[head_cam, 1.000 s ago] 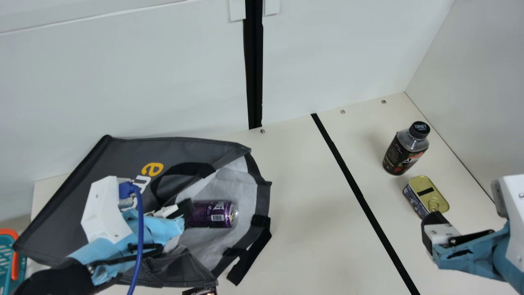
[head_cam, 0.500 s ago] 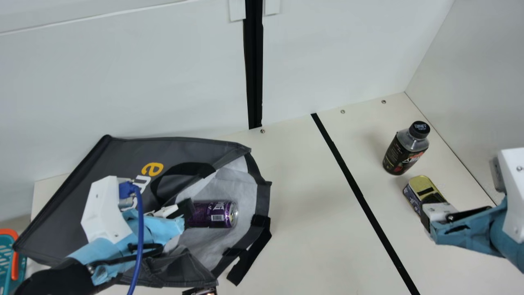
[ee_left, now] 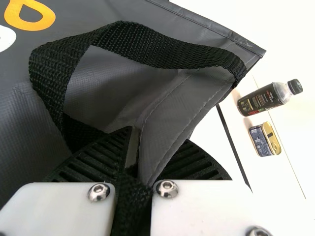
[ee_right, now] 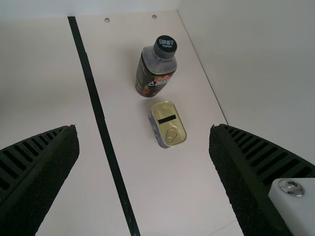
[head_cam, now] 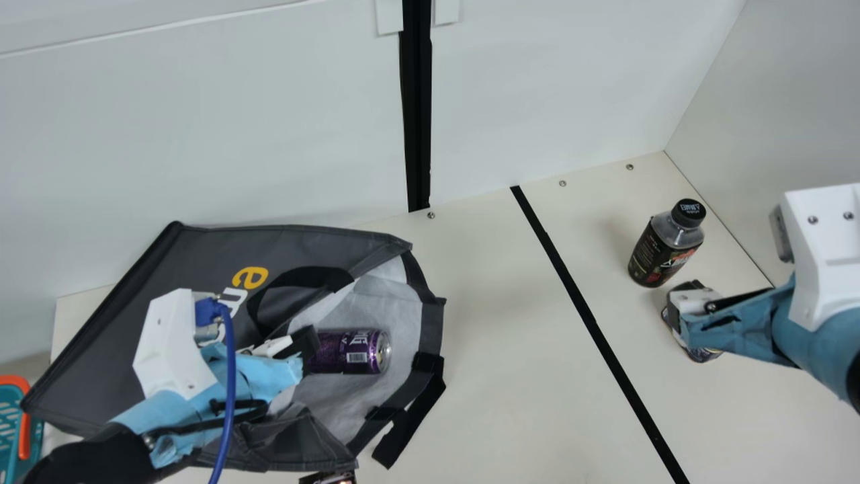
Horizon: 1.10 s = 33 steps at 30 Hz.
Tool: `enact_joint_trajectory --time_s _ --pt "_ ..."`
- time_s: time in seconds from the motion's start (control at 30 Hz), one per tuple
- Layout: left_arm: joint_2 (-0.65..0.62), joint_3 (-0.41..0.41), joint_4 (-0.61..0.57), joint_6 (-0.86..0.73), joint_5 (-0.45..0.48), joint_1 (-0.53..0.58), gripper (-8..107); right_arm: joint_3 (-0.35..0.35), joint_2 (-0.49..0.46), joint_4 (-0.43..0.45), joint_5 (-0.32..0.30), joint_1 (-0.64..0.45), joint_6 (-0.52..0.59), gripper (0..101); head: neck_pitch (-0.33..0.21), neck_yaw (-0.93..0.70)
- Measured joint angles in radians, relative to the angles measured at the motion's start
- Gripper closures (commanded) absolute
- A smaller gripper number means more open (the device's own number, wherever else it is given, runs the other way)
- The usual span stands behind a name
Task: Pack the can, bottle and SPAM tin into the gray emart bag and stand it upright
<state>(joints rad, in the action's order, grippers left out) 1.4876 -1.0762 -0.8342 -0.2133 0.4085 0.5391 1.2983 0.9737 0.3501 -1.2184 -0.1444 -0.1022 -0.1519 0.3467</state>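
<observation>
- Teal basket (head_cam: 9, 420), orange-handled: at the main view's near left corner.
- Left gripper (head_cam: 306, 341): fingers drawn together, holding gray cloth at the bag's mouth.
- Gray emart bag (head_cam: 195, 269): one, lying flat, pale lining exposed at the open mouth.
- Can (head_cam: 346, 351), purple: on its side, within the bag's mouth.
- Right gripper (head_cam: 685, 288): fingers wide, nothing between them, above the tin.
- SPAM tin (ee_right: 170, 123): on the table (head_cam: 510, 376), gold pull-ring lid uppermost.
- Bottle (head_cam: 662, 250), dark label, black cap: upright, just beyond the tin.
</observation>
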Motion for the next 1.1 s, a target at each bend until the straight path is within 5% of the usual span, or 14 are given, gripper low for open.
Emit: enact_joint_trajectory --time_s 1.1 --pt "0.000 0.000 0.000 0.000 0.000 0.000 107 0.138 0.321 -0.118 0.167 -0.174 0.117 6 0.000 0.002"
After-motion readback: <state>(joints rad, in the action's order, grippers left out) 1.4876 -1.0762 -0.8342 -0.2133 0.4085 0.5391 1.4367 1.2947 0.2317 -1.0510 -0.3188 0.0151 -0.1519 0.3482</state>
